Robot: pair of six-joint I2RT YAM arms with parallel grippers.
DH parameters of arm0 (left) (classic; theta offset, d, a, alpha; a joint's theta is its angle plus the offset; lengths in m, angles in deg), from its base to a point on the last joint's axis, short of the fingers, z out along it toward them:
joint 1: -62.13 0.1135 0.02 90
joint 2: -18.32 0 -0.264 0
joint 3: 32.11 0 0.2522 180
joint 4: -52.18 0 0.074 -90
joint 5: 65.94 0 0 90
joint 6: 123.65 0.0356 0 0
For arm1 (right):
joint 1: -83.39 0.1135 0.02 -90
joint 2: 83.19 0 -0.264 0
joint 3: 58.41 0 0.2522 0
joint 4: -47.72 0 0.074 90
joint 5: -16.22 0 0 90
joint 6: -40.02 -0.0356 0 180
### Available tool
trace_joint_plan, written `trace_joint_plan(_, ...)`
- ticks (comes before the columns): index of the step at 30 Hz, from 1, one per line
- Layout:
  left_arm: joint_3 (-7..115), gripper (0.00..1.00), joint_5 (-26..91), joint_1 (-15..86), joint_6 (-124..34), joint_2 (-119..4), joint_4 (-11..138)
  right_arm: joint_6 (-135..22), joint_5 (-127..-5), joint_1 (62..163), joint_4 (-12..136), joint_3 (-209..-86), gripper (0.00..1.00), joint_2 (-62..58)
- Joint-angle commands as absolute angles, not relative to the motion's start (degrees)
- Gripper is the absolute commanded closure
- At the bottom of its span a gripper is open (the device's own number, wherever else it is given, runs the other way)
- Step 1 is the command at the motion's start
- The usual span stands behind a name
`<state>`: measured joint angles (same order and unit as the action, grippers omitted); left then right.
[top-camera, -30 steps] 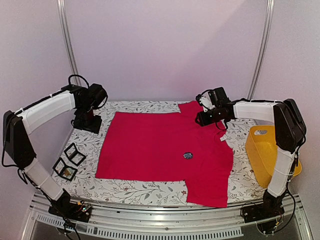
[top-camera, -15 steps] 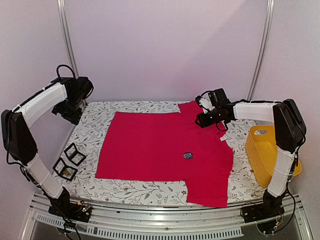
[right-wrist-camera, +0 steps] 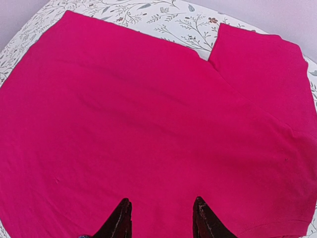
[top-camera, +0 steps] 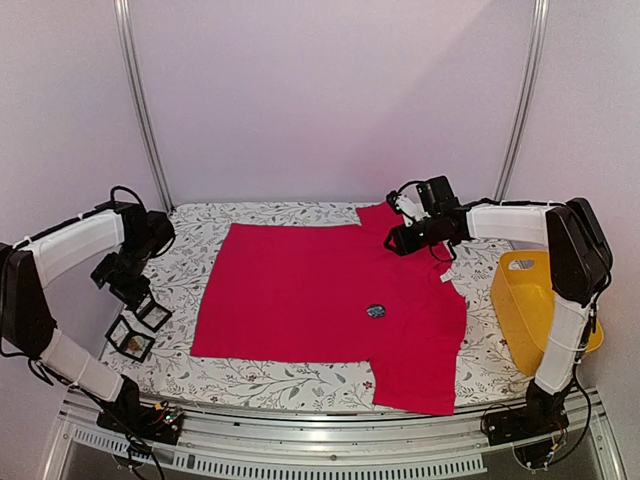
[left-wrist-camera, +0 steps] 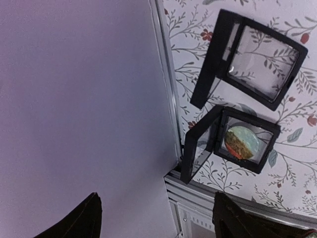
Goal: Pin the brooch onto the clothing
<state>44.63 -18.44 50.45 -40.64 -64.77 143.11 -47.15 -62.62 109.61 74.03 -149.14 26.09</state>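
Change, left arm: a second ago the left gripper hung at the far left of the table, beside the shirt's far corner. It has since swung toward the near side, and now hangs over the two display cases at the left edge.
Change, right arm: almost none. The right gripper stays at the far right shoulder of the shirt.
Change, objects: shirt, brooches, cases and bin lie where they did.
Left gripper state: fingers wide apart with nothing between them. The wrist view looks down past them at the table's edge rail and both cases.
Right gripper state: fingers apart and clamping nothing, with red cloth showing in the gap.
Red T-shirt: spread flat on the floral tablecloth, neck toward the right, white label at the neck.
Dark round brooch: lies on the shirt's chest, nearer the table's front than the right gripper and well apart from it, and farther still from the left gripper.
Upper case: black frame with a clear window. No brooch shows in it.
Lower case: holds a round green-and-orange brooch. It is near the left gripper but not touched by it.
Yellow bin: at the right edge, beside the shirt's sleeve.
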Motion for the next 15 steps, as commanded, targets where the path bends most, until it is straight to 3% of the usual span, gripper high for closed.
trace_joint_plan(1, 40.83, 0.23, -10.02, 52.33, -36.63, -60.46, 143.5, -47.19, -60.15, 110.67, 72.98, -151.28, 0.59, 26.62)
trace_joint_plan(15, 39.54, 0.26, -5.17, 57.19, -34.29, -64.96, 139.9, -41.03, -64.41, 116.27, 85.12, -167.56, 0.59, 32.22)
